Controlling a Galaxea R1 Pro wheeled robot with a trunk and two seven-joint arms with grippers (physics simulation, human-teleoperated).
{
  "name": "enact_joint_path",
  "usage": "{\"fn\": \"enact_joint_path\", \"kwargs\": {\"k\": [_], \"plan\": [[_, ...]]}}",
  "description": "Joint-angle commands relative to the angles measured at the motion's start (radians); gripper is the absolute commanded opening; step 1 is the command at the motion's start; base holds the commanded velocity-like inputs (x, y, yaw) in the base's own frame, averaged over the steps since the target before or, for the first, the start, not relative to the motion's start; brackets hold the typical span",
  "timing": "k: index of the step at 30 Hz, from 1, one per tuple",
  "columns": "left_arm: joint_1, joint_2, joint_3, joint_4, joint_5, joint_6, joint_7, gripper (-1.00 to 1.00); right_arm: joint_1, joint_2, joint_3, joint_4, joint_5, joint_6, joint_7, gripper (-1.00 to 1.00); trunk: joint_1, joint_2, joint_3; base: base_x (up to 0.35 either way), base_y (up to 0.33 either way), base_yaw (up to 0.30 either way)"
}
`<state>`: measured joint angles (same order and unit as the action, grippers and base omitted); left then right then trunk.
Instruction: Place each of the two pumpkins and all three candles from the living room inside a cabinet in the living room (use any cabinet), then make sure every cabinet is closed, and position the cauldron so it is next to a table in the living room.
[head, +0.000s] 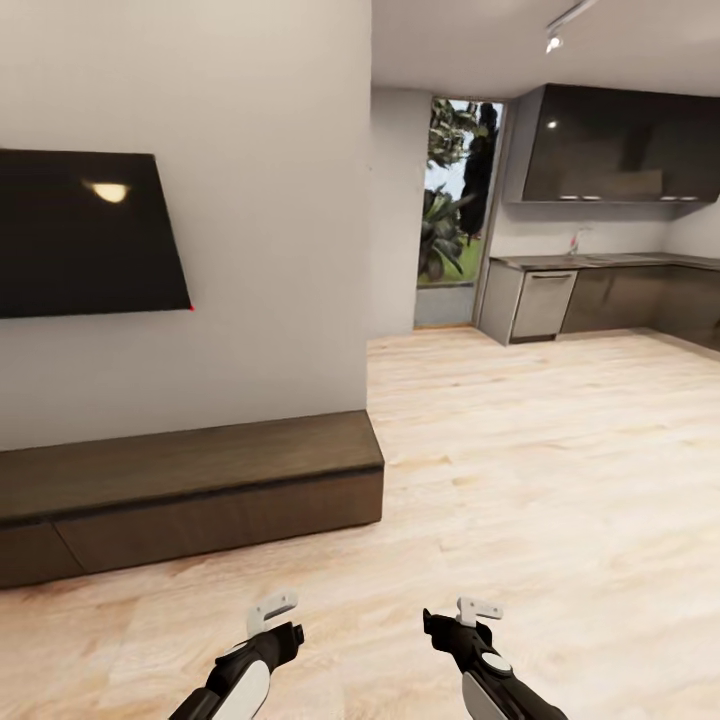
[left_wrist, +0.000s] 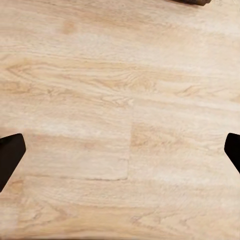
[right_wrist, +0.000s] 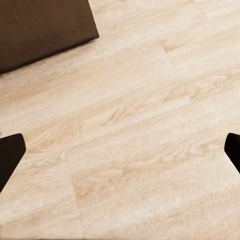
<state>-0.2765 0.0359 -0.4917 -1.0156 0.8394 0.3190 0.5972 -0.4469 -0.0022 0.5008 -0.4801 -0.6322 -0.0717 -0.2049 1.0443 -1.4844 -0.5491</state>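
Observation:
The long low dark-brown cabinet (head: 200, 480) runs along the wall at the left of the head view, and its flat drawer fronts look shut. One corner of the cabinet (right_wrist: 40, 30) also appears in the right wrist view. My left gripper (head: 272, 612) (left_wrist: 120, 155) hangs low over bare wooden floor, open with nothing between its fingers. My right gripper (head: 470, 612) (right_wrist: 120, 155) is beside it, also open and empty, a short way in front of the cabinet's right end. The pumpkins, candles, cauldron and coffee table are out of view.
A black television (head: 90, 235) hangs on the wall above the cabinet. The wall ends at a corner (head: 368, 250). Pale wood floor (head: 520, 470) stretches right and back to a kitchen with dark cupboards (head: 620, 145), a counter and a glass door (head: 455, 200).

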Motion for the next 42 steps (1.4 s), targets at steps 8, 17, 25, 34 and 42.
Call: {"fn": "enact_joint_path", "kwargs": {"k": [8, 17, 25, 34, 42], "plan": [[-0.001, 0.001, -0.001, 0.049, 0.004, -0.001, 0.005, 1.00, -0.001, -0.001, 0.008, 0.000, -0.009, -0.006, -0.007, 1.00, 0.000, -0.001, -0.008, -0.007, -0.012, 0.240], [-0.001, 0.000, -0.002, 0.079, 0.003, -0.007, 0.003, 1.00, -0.001, -0.001, 0.008, 0.000, -0.009, -0.008, -0.007, 1.00, 0.000, -0.001, -0.017, 0.000, 0.000, 0.239], [-0.001, 0.000, -0.004, 0.080, 0.003, -0.007, 0.003, 1.00, -0.001, -0.001, 0.008, 0.000, -0.009, -0.008, -0.007, 1.00, 0.000, -0.001, -0.024, -0.004, -0.008, 0.238], [-0.001, 0.000, -0.003, 0.080, 0.004, -0.007, 0.003, 1.00, -0.001, -0.002, 0.008, -0.001, -0.007, -0.007, -0.005, 1.00, 0.000, -0.001, -0.032, -0.061, -0.119, 0.210], [-0.001, -0.001, -0.004, 0.080, 0.003, -0.008, 0.003, 1.00, -0.001, -0.008, 0.012, -0.001, -0.002, -0.005, -0.002, 1.00, 0.000, -0.001, -0.033, -0.003, -0.008, 0.022]]}}
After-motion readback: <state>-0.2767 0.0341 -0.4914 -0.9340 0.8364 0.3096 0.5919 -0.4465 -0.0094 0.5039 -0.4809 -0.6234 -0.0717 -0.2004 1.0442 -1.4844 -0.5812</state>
